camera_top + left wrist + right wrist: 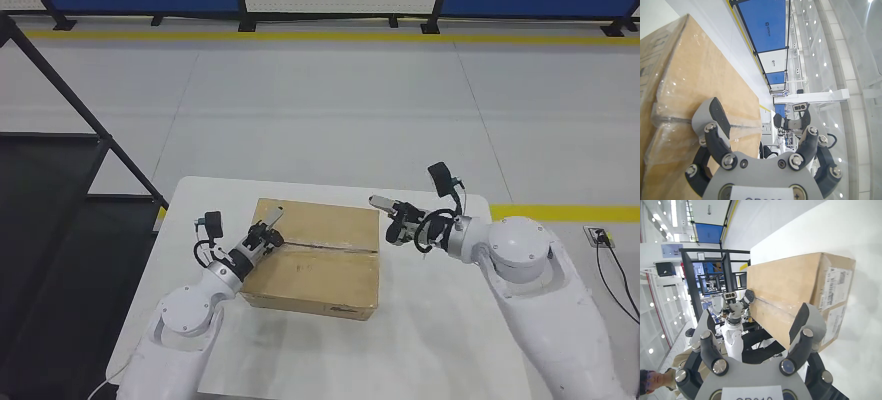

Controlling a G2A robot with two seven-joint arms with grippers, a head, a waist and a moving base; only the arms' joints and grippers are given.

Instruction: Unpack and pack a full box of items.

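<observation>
A closed cardboard box (318,255) sits in the middle of the white table (440,330), with clear tape along its top seam (330,245). My left gripper (268,230) is open at the box's left end, level with the seam. In the left wrist view one of its fingers (719,117) lies over the taped seam of the box (696,75); the other stands off in the air. My right gripper (392,218) is open at the box's right end. In the right wrist view one of its fingers lies over the box; the other stands off in the air.
A black metal frame (60,180) stands off the table's left side. Printed labels (836,285) cover the box's right end face. Bare tabletop lies in front of the box and to its right. A yellow floor line (570,212) runs behind the table.
</observation>
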